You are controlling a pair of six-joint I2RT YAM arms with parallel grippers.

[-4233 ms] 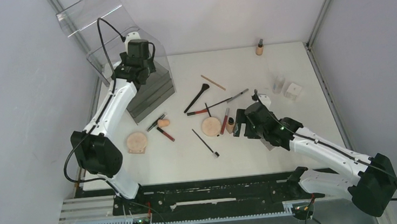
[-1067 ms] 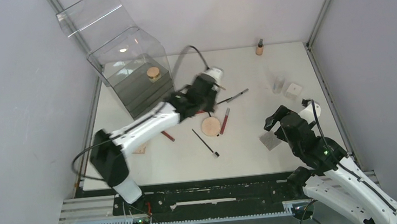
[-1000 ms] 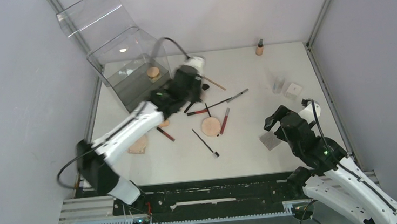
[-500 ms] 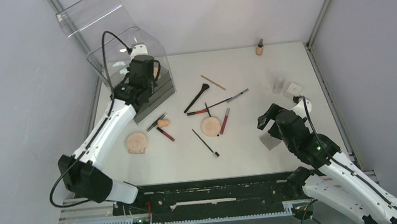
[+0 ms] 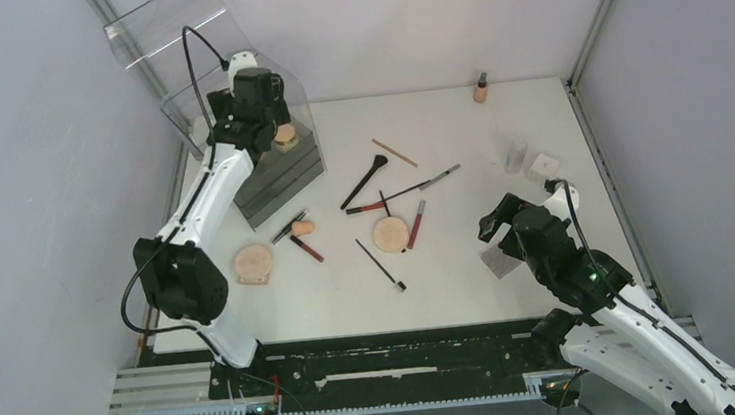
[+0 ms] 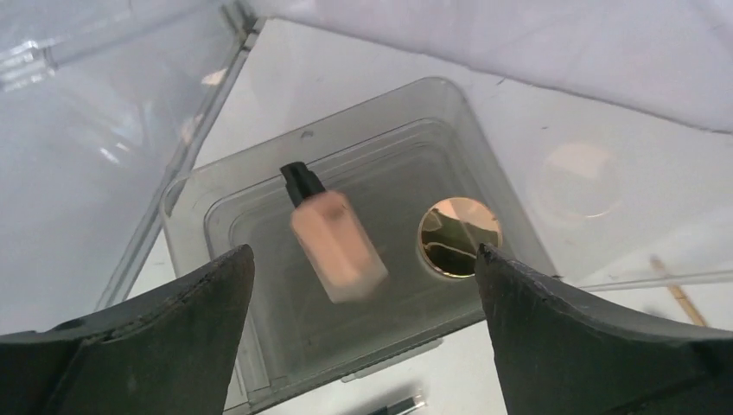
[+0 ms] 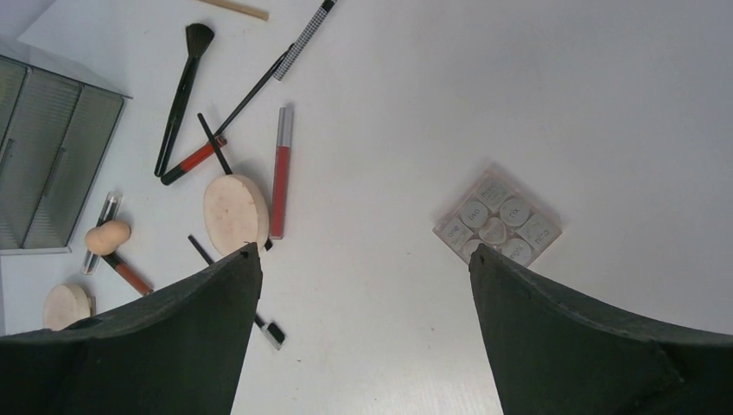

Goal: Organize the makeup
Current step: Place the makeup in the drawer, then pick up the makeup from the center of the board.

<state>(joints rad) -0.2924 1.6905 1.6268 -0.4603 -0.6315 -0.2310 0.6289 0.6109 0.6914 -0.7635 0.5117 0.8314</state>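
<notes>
Lower right from overhead, your right pincer (image 7: 363,259) hangs open above the desk (image 7: 536,104), near a palette (image 7: 496,226). Mid-frame lie brushes (image 7: 180,91) and lip tubes (image 7: 278,173). Upper left, your left pincer (image 6: 363,255) stands open over the clear box (image 6: 449,95), with a blurred beige bottle (image 6: 333,246) below it beside a gold disc (image 6: 459,236).

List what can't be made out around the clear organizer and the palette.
- Left wrist: foundation bottle is motion-blurred; whether it rests in the clear organizer is unclear.
- Top view: left arm hides that bottle.
- Right wrist: lettering on the palette is too small to read.
- Top view: small clear container is too faint to identify.
</notes>
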